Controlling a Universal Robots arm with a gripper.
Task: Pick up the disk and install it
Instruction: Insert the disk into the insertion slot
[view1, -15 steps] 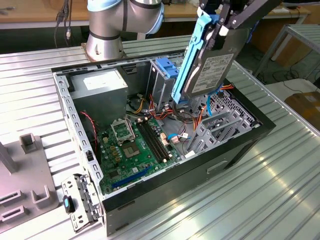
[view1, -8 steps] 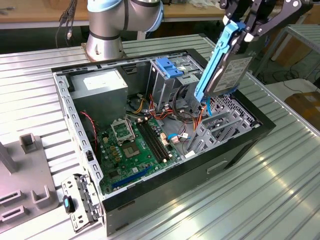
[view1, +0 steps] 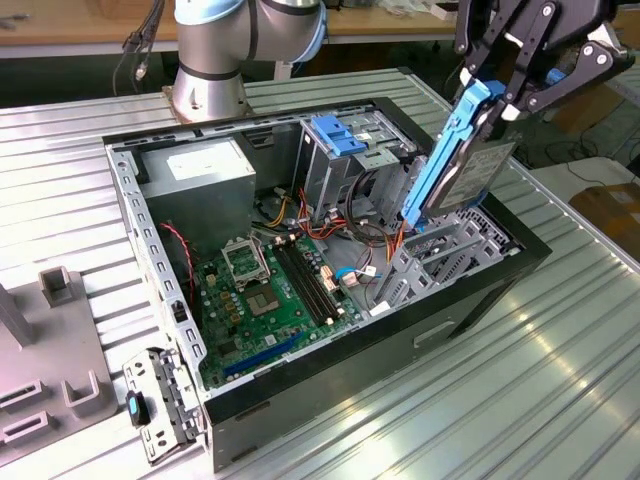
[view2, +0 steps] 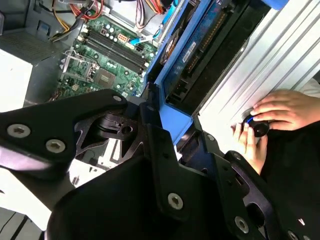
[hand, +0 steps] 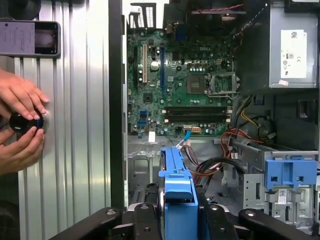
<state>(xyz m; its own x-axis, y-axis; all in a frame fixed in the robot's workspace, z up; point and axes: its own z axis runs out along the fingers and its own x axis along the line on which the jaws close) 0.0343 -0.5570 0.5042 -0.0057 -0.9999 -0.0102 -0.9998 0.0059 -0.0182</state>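
Clamping disk (view1: 468, 172), tool (view1: 498, 100) near PC rim (view1: 522, 256).

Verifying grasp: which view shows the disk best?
Exterior view: nearly the whole disk, tilted in the gripper above the case. Second wrist view: one face and blue frame, close up. First wrist view: just a blue end.

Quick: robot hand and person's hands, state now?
Robot hand: shut on the dark grey, blue-railed rectangular disk.
Person's hands: holding a small black round knob.
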